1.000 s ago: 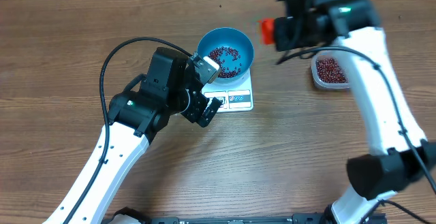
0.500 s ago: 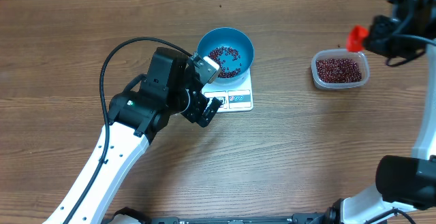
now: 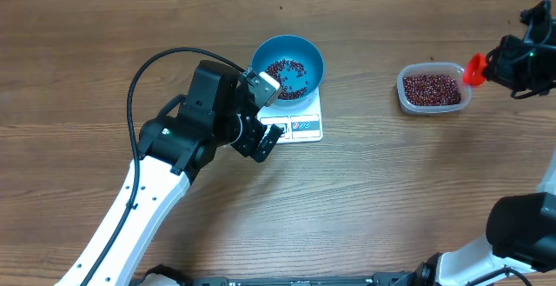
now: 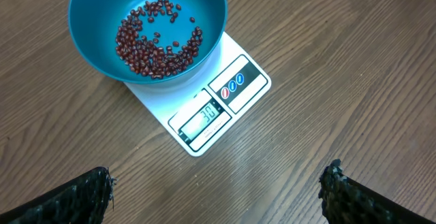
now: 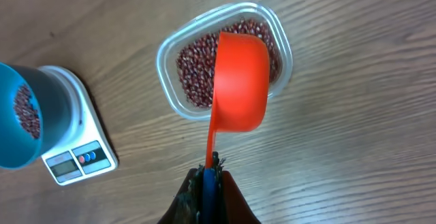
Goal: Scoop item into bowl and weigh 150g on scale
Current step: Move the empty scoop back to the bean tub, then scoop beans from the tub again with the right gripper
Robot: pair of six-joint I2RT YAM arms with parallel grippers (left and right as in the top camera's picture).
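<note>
The blue bowl (image 3: 287,67) stands on the white scale (image 3: 302,126) and holds a thin layer of red-brown beans (image 4: 157,40). In the left wrist view the bowl's rim (image 4: 214,20) is at the top and the scale (image 4: 235,88) shows lit digits. My left gripper (image 4: 216,183) hovers open over bare wood just in front of the scale. My right gripper (image 5: 210,173) is shut on the blue handle tip of the orange-red scoop (image 5: 240,81), whose cup hangs over the clear tub (image 5: 167,50) of beans (image 5: 194,71). The scoop's inside is hidden.
The clear tub (image 3: 404,95) sits at the right of the table, with the right gripper (image 3: 502,67) and the scoop (image 3: 474,67) just past its right edge. A black cable (image 3: 139,86) loops above the left arm. Bare wood lies between scale and tub.
The right arm has swung the scoop from beside the bowl over to the right, to the far side of the tub. The left arm, bowl and scale have not moved.
</note>
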